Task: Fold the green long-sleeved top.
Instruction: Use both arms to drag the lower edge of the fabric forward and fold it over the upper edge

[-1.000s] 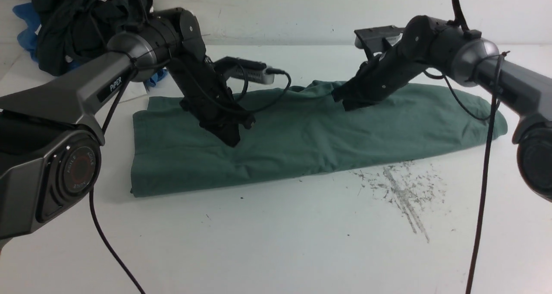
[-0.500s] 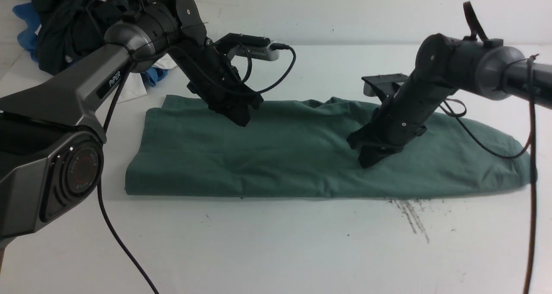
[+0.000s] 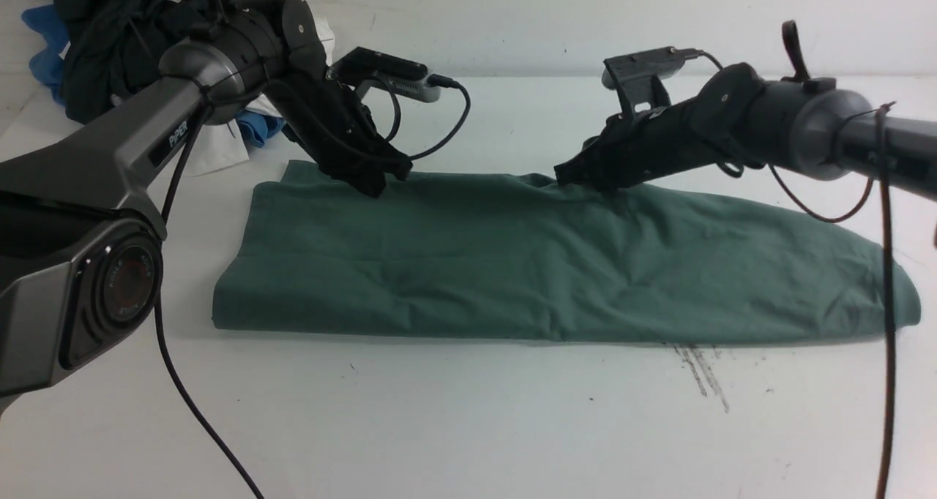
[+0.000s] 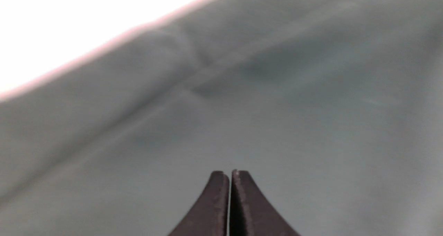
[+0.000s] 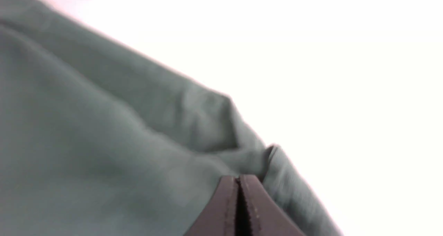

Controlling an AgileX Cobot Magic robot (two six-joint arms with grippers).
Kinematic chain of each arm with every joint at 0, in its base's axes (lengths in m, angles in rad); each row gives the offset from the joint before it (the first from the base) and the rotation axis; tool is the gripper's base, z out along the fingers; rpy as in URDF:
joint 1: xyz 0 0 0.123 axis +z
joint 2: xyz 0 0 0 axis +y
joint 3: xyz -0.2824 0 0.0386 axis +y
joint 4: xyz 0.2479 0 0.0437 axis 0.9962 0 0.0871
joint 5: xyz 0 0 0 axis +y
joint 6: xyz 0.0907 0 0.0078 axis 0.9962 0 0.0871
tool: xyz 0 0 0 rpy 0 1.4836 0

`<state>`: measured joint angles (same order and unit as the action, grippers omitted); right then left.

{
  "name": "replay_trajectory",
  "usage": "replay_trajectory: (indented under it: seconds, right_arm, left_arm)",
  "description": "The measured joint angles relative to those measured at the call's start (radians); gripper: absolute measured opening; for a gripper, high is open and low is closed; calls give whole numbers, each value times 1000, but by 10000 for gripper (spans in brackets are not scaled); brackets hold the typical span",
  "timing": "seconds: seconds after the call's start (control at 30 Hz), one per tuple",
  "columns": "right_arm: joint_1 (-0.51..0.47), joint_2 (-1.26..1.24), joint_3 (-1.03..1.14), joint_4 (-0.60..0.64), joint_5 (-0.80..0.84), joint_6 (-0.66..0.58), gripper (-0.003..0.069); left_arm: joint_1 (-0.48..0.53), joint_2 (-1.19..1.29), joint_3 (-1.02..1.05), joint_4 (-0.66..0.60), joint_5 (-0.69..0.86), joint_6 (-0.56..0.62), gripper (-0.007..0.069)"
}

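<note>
Front view: green long-sleeved top (image 3: 556, 265) folded into one long flat band across the middle of the worktop (image 3: 439, 426), near edge straight and just touching the grey scuff marks (image 3: 699, 371). A second ago bunched farther back, with those marks fully bare; half a second ago much as now, its right end a little less spread. Left tool (image 3: 370, 184) a little above the top's far edge near the left end, shifted leftward from half a second ago. Right tool (image 3: 567, 177) at the far edge near the middle of the band, up and away from the near right part of the cloth where pressed half a second ago. Black garment (image 3: 110, 31) and blue cloth (image 3: 40, 23) heaped at the far left corner, well apart from the top.

Left wrist view: left tool (image 4: 230, 175) fully closed, fingers pressed flat together, nothing between them; blurred green cloth (image 4: 277, 90) just below, bright worktop beyond its edge.

Right wrist view: right tool (image 5: 238, 180) likewise closed, only a dark seam between the fingers, no cloth seen in it; tips right at a small raised fold at the edge of the top (image 5: 104, 142), white worktop (image 5: 346, 56) beyond.
</note>
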<state>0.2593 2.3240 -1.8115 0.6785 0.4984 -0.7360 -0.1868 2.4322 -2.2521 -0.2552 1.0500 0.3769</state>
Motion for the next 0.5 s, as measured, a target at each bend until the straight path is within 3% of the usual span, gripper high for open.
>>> replay_trajectory:
  seconds: [0.27, 0.47, 0.5]
  right_arm:
    - [-37, 157, -195, 12, -4, -16, -10]
    - [-60, 85, -351, -56, 269, -6, -10]
    - [-66, 34, -374, -114, 348, 35, -10]
  left_arm:
    - [104, 1, 0, 45, -37, -64, -7]
    - [140, 1, 0, 46, -15, -66, -7]
    - [144, 1, 0, 46, 18, -66, -7]
